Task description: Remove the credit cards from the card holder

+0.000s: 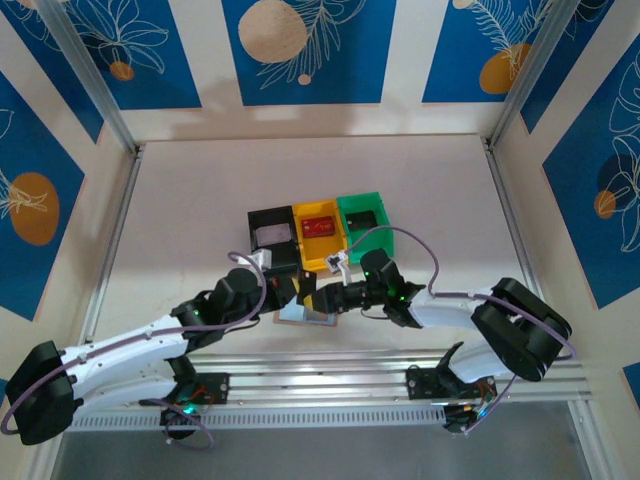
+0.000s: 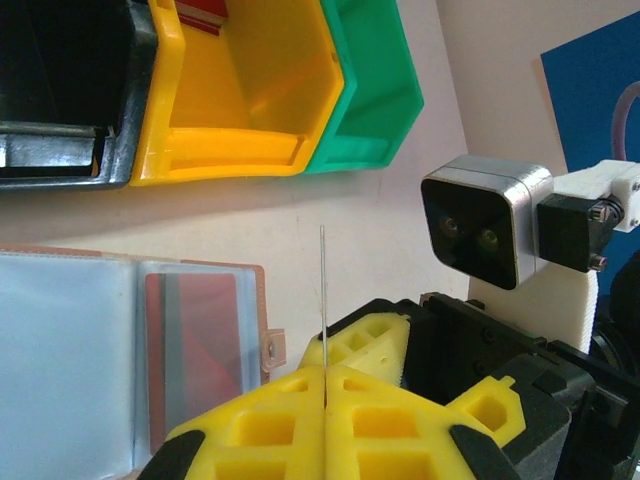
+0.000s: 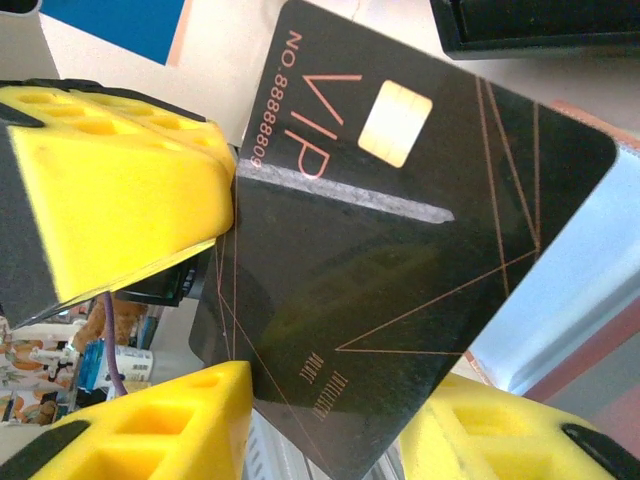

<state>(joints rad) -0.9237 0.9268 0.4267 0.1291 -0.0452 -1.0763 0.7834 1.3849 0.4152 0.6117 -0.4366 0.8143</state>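
Clenched left tool pinching one edge of thin black plastic VIP credit card with gold chip; seen edge-on in left wrist view, standing straight up out of the pad seam. Released right tool just beyond it, fingers spread either side of the card's lower corner, facing the printed side. Open tan leather-like card holder with clear pockets flat on pale bench, below left tool; dark red plastic card in the pocket next to the snap tab, so partly done at best. Ahead of both tools: black plastic bin, yellow plastic bin, green plastic bin. Looks like mid-lift or handover. To do it well: hold pinch firm, lift straight clear of holder, no twisting of the thin card. If handing over, close right tool across the card faces before releasing left. Main risk: slip from shallow edge grip.
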